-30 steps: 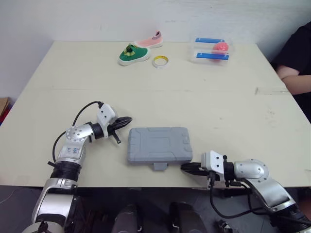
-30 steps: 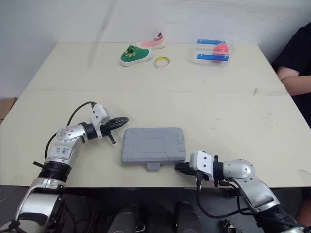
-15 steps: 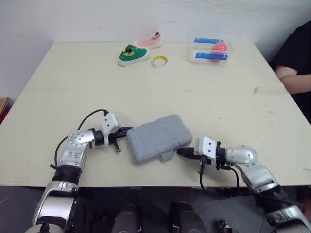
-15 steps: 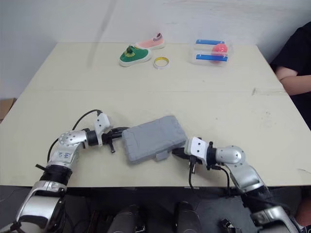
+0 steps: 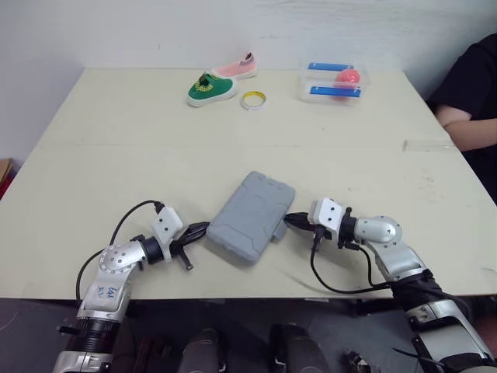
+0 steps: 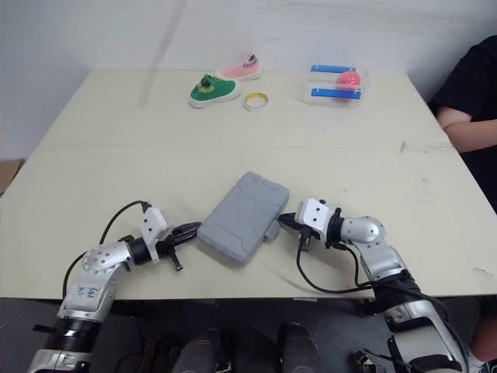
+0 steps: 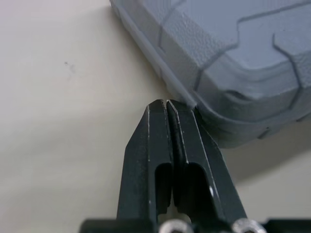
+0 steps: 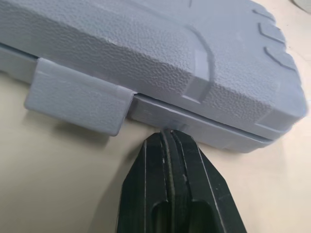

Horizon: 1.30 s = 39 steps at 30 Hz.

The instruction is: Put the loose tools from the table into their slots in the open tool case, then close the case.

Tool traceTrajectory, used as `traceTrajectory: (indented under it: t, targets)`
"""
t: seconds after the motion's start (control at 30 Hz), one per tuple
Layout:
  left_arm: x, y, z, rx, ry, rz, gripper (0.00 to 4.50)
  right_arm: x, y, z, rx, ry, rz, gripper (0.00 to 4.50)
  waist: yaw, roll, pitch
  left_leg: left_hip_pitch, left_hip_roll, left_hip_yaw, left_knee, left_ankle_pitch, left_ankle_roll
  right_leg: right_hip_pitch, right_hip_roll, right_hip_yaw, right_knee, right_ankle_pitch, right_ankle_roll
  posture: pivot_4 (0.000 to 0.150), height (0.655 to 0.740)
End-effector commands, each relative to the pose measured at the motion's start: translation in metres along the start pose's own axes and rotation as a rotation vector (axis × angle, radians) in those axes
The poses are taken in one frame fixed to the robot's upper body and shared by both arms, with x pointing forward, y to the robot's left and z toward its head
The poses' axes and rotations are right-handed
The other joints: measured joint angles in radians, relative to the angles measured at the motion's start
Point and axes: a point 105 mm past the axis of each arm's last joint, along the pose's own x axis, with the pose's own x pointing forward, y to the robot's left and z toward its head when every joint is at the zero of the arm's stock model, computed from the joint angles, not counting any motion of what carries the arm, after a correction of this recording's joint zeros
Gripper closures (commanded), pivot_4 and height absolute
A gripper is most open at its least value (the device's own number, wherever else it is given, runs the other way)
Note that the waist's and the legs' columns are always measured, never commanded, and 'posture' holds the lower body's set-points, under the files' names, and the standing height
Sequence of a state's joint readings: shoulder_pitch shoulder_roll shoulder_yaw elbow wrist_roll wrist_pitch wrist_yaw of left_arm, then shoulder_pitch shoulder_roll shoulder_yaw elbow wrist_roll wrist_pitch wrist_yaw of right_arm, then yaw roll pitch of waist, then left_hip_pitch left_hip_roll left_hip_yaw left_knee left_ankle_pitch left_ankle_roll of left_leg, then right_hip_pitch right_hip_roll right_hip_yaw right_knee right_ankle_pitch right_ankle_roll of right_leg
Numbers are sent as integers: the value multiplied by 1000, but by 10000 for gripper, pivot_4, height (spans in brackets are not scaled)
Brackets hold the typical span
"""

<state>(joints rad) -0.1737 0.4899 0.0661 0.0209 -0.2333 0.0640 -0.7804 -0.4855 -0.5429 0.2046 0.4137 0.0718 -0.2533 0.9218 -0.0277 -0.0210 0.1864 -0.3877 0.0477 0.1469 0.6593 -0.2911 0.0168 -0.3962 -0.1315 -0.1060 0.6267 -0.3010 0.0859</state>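
Note:
The grey tool case (image 5: 253, 214) lies shut on the table, turned askew with one corner pointing away from me. My left gripper (image 5: 203, 227) is shut, its fingertips (image 7: 166, 104) touching the case's near left edge (image 7: 204, 92). My right gripper (image 5: 290, 220) is shut too, its tip against the case's right side beside the latch tab (image 8: 77, 97). Nothing is held in either gripper. No loose tools lie around the case.
At the far side of the table stand a green shoe (image 5: 210, 88), a pink shoe (image 5: 238, 67), a roll of tape (image 5: 252, 99) and a clear box with a pink ball (image 5: 335, 81). A person's arm (image 5: 458, 116) rests at the right edge.
Both grippers pushed the case, which slid away from me and rotated counter-clockwise from square to askew. The left gripper drew back toward the near edge; the right one moved forward and inward.

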Motion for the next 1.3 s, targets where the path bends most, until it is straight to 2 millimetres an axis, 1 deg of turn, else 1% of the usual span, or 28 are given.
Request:
traceTrajectory:
  t: [0.03,0.07,0.1,0.17,0.2,0.23,0.3,0.4,0.5,0.57,0.6,0.67,0.7,0.73,0.77,0.8,0.9,1.03,1.2,1.3]
  targets:
    - [-14,22,56,-12,-216,66,44483,-32,-6,-14,55,58,-50,45000,4,0,0,-1,0,-1,0,0,0,0,0,0,0,0,0,1500,7400]
    - [-12,22,70,-13,-255,51,44483,-38,-3,-10,66,37,-33,45000,7,0,0,-1,0,-1,0,0,0,0,-1,0,-1,0,0,1500,7400]
    - [-8,17,81,5,-270,4,44483,-43,-1,-6,66,16,-37,45000,17,0,0,-2,-1,-1,0,0,0,0,-1,-1,-1,0,0,1500,7400]
    - [7,5,98,30,-272,-89,44483,-51,3,4,99,-32,-48,45000,27,0,0,-2,-1,-1,0,0,3,1,-1,-1,-3,0,0,1500,7400]
    - [26,-4,103,44,-251,-153,44483,-54,10,8,112,-50,-49,45000,28,0,0,-3,-1,-1,0,2,6,1,-1,-1,-4,0,1,1500,7400]
    - [40,-12,105,65,-233,-199,44483,-56,16,11,122,-58,-51,45000,32,1,0,-2,-1,-1,0,2,6,1,-1,-1,-4,1,1,1500,7400]
    - [62,-23,104,85,-189,-261,44483,-58,24,16,141,-66,-58,45000,34,1,1,-2,-2,-1,0,1,6,2,0,-2,-5,1,1,1500,7400]
    - [81,-32,101,110,-163,-317,44483,-56,30,22,169,-77,-61,45000,23,2,1,-2,-2,2,0,1,7,2,1,-3,-6,2,3,1500,7400]
    - [109,-51,86,142,-64,-419,44483,-49,42,28,173,-85,-29,45000,8,2,1,-1,-1,5,-1,1,7,0,3,-3,-6,2,4,1500,7400]
    - [119,-55,73,111,0,-441,44483,-43,42,31,176,-85,-37,45000,19,1,1,-2,0,4,-2,2,5,-1,4,-4,-5,1,3,1500,7400]
    - [119,-58,66,94,5,-477,44483,-40,41,31,178,-83,-46,45000,21,1,1,-2,0,3,-1,3,5,-2,6,-5,-5,1,2,1500,7400]
    - [118,-61,59,82,1,-523,44483,-37,40,32,181,-79,-55,45000,20,1,1,-2,0,3,-1,3,5,-2,6,-4,-4,1,2,1500,7400]
    - [116,-63,43,143,69,-551,44483,-34,40,32,180,-78,-56,45000,22,1,1,-2,0,3,-1,3,5,-2,5,-5,-5,1,2,1500,7400]
    - [114,-63,29,165,136,-567,44483,-31,41,32,177,-74,-55,45000,23,1,1,-2,0,3,-1,2,5,-2,5,-5,-4,1,2,1500,7400]
    - [113,-64,21,140,177,-575,44483,-28,42,32,173,-70,-53,45000,24,2,1,-2,0,3,-1,3,5,-2,4,-5,-4,1,2,1500,7400]
    - [112,-67,17,129,193,-589,44483,-26,42,31,178,-71,-58,45000,24,2,0,-1,0,3,-1,2,5,-1,4,-5,-4,1,2,1500,7400]
    - [114,-65,15,85,211,-548,44483,-19,45,30,188,-71,-53,45000,25,2,0,0,0,2,-1,1,8,1,3,-5,-4,1,1,1500,7400]
    - [113,-60,9,80,243,-506,44483,-13,46,30,195,-74,-43,45000,25,2,0,0,0,1,-1,0,10,2,2,-4,-4,1,1,1500,7400]
    - [106,-56,2,74,286,-484,44483,-4,48,27,195,-64,-19,45000,22,3,-3,1,0,0,0,0,11,3,2,-3,-4,1,1,1500,7400]
    - [101,-53,-5,49,322,-468,44483,8,47,27,193,-69,1,45000,15,3,-5,2,1,0,-1,0,10,3,3,-3,-4,1,1,1500,7400]
